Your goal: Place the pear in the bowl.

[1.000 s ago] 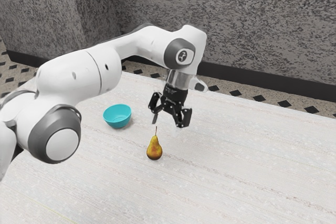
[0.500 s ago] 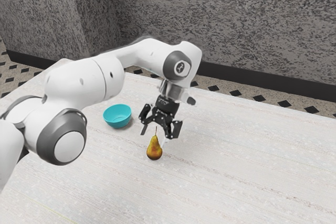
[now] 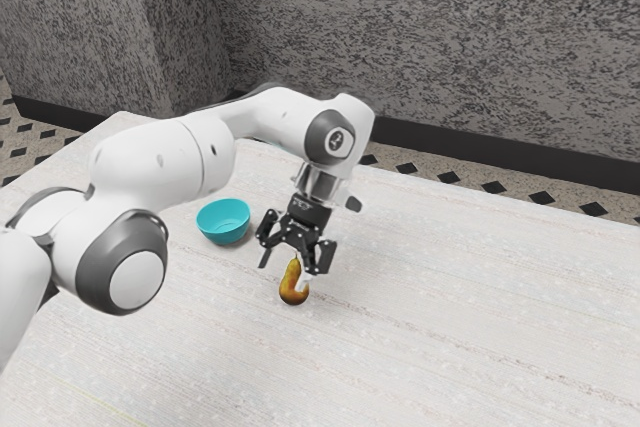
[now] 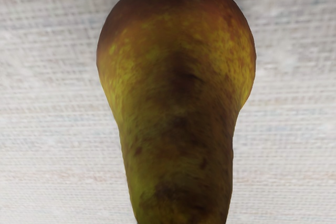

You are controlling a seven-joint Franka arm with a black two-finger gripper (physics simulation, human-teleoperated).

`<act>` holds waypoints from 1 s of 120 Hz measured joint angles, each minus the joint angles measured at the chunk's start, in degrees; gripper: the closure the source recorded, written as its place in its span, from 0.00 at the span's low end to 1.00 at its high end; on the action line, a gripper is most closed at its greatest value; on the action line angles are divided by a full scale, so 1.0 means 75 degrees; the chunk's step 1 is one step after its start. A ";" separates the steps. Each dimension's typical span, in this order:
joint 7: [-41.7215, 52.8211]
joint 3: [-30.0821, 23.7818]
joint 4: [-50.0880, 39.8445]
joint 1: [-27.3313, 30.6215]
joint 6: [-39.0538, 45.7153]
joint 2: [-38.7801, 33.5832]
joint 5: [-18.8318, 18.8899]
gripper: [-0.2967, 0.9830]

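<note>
In the exterior view, one of my fingertips, a pale one [image 3: 303, 286], crosses in front of the pear [image 3: 291, 291] and hides part of its side toward the exterior view's right. I cannot tell whether that tip touches the fruit. The pear stands upright on the table [image 3: 450, 327], outside the bowl [image 3: 224, 221], its thin stem hard to make out among my finger parts. The bowl's near wall hides part of its inside. My arm [image 3: 160, 162] is cut off at the exterior view's left; it reaches out over the table, then bends down at the wrist. My gripper [image 3: 284, 275] points down at a slant, low over the pear's upper part, nearer the pear than the bowl. My jaws are spread wide, one to each side of the fruit, clenched on nothing.

In the wrist view, the pear is right before me, seen along its length: the rounded, broad end shows whole, while the narrow end is cut off by the picture's edge. Shadow darkens the middle of its skin, and the table's pale weave shows on both sides.
</note>
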 joint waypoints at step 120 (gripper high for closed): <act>0.0267 0.0023 0.1154 0.0276 0.0783 0.0971 -0.0795 0.24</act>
